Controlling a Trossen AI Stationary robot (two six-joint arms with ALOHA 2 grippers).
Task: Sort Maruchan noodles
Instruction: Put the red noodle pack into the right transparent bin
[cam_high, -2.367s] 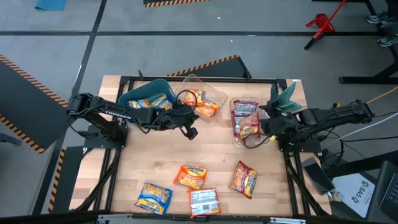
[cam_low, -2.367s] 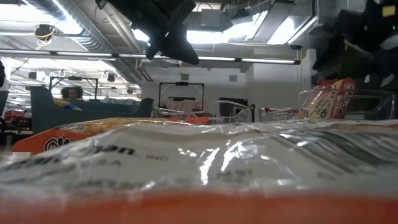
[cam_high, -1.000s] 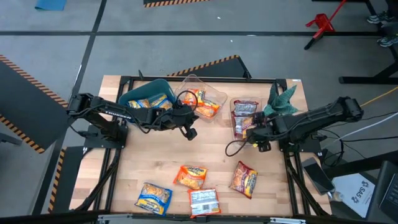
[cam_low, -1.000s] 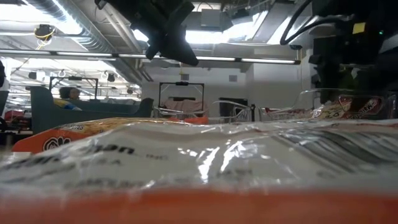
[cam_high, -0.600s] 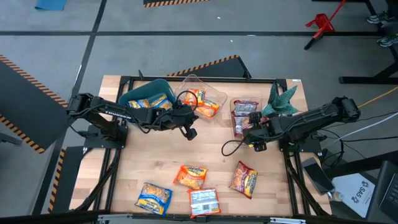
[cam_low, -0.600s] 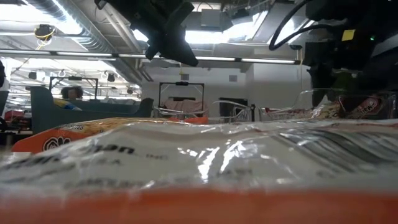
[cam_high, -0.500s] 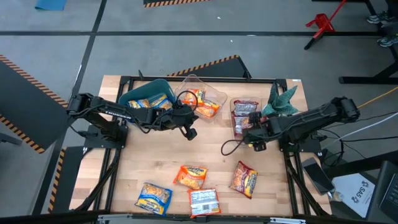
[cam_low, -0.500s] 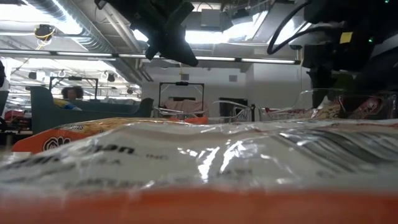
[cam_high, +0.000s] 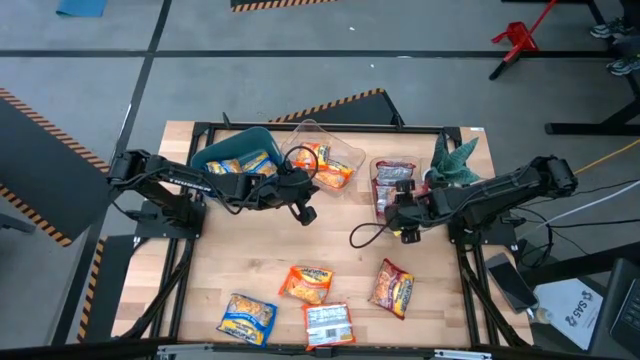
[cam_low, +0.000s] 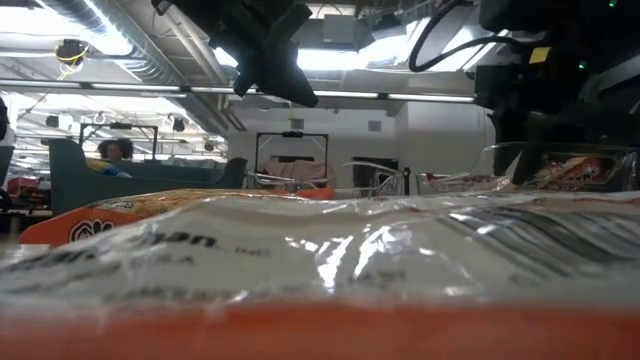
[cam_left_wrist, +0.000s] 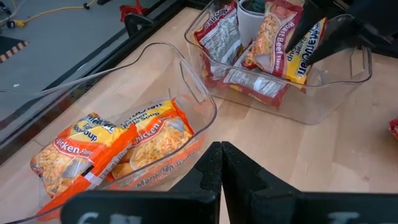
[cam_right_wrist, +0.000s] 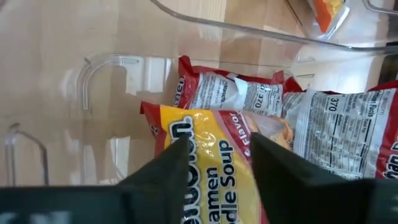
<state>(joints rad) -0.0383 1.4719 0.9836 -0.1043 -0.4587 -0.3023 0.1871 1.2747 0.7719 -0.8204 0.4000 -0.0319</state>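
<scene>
Right pincer (cam_right_wrist: 214, 163) straddles red packet (cam_right_wrist: 217, 155) inside clear container (cam_right_wrist: 112, 68)

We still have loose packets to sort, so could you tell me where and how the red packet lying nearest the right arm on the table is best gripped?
The red packet lies flat, tilted, apart from the other packets. Coming straight down from above and pinching across its narrower width near the middle looks best; its crinkly edges seem likelier to slip.
</scene>
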